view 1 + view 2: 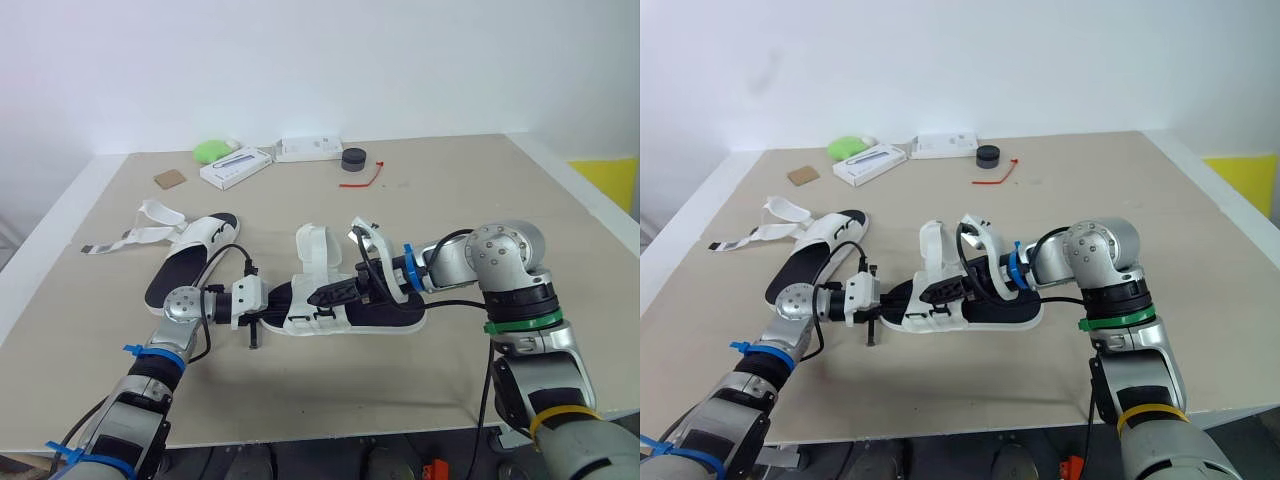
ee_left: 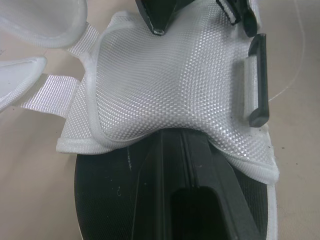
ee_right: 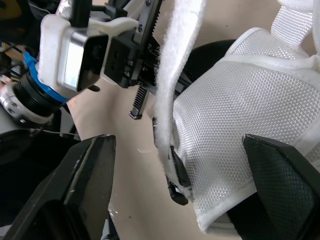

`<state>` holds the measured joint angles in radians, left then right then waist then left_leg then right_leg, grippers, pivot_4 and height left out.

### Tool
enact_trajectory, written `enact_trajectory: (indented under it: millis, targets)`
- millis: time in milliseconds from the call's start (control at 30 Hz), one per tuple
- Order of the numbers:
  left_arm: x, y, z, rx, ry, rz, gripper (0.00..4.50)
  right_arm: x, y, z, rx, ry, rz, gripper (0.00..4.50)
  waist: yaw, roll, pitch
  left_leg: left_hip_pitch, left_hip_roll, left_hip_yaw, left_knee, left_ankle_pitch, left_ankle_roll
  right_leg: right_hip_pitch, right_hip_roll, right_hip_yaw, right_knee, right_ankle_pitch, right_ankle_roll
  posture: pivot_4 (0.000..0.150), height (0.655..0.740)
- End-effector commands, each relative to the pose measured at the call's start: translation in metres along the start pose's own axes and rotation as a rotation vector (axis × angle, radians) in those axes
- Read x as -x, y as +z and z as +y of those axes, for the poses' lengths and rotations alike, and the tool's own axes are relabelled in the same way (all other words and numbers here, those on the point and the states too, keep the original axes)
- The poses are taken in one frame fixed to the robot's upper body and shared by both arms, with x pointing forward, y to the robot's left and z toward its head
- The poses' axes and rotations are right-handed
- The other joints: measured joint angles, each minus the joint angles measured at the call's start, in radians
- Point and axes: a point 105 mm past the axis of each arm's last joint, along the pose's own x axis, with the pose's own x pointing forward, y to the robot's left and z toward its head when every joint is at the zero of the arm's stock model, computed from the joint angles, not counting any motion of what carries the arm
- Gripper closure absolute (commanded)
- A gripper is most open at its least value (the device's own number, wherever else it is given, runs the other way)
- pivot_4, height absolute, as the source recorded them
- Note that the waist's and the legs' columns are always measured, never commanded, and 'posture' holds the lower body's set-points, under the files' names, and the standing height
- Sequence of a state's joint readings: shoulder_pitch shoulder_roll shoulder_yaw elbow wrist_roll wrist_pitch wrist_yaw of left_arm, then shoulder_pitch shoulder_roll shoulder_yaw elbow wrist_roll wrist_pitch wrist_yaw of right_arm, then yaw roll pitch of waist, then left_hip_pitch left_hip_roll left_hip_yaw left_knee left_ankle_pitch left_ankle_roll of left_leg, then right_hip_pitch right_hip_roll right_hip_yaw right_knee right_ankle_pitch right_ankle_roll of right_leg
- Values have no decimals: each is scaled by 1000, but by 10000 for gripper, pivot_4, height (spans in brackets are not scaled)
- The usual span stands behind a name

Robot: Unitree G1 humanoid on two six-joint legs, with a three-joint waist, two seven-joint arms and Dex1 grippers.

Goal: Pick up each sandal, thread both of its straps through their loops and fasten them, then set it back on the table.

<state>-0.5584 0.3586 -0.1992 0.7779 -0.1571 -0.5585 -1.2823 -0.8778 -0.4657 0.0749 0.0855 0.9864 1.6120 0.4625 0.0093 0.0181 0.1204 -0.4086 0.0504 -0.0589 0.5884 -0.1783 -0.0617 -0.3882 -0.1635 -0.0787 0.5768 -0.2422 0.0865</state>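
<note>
One white-mesh sandal with a black sole (image 1: 385, 318) lies at the middle of the table, its straps standing loose. At its heel end, my left gripper (image 1: 272, 300) is shut above the sole. Its closed fingers lie on the insole under the mesh upper (image 2: 170, 85), next to a black buckle bar (image 2: 257, 80). My right gripper (image 1: 342, 292) reaches in from the right and is open. Its fingers (image 3: 85, 190) stand wide on either side of the mesh upper and a loose white strap (image 3: 175, 55). A second sandal (image 1: 190, 260) lies to the left with its straps (image 1: 150, 225) spread open.
Along the far edge sit a green object (image 1: 210, 150), two white boxes (image 1: 235, 167) (image 1: 308, 148), a black round piece (image 1: 354, 158), a red cord (image 1: 365, 180) and a brown card (image 1: 169, 179). The table's front edge (image 1: 350, 432) runs well below the sandal.
</note>
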Motion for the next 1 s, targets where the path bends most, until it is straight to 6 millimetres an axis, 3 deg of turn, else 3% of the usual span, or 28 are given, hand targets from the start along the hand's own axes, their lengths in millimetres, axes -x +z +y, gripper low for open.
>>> enact_trajectory:
  millis: [33,133,167,300,333,400,500,700,833,1000]
  targets:
    - [5,-74,-80,309,-222,267,45000,5,7,8,30,30,-18,1043,0,0,0,0,0,0,0,0,0,0,0,0,0,0,0,1500,7400]
    - [5,-73,-80,307,-223,264,45000,2,5,4,11,19,-15,1043,0,1,0,0,0,0,0,0,0,0,0,0,0,0,0,1500,7400]
    - [5,-73,-79,306,-223,264,45000,2,6,3,7,13,-19,3255,0,0,0,0,0,0,0,0,0,0,0,0,0,0,0,1500,7400]
    - [4,-73,-80,305,-225,263,45000,1,6,3,6,10,-22,15809,0,0,0,0,0,0,0,0,0,0,0,0,0,0,0,1500,7400]
    - [4,-73,-80,304,-225,263,45000,1,6,3,7,9,-18,21407,0,0,0,0,0,0,0,0,0,0,0,0,0,0,0,1500,7400]
    - [4,-73,-80,303,-225,263,45000,0,4,3,11,6,-8,27045,0,0,0,0,0,0,0,0,0,0,0,0,0,0,0,1500,7400]
    - [4,-73,-80,302,-225,262,45000,-2,3,3,8,6,0,40396,0,0,0,0,0,0,0,0,0,0,0,0,0,0,0,1500,7400]
    - [4,-73,-81,303,-226,261,45000,-1,10,6,-19,43,-13,40396,0,0,0,0,0,0,0,0,0,0,0,0,0,0,0,1500,7400]
    - [4,-73,-82,304,-228,260,45000,4,22,22,-14,126,-38,40396,0,1,1,0,0,0,0,0,0,0,0,0,0,0,0,1500,7400]
    - [4,-73,-82,306,-226,258,45000,5,21,33,-12,178,-23,40396,0,1,0,0,0,0,0,0,0,0,0,0,0,0,0,1500,7400]
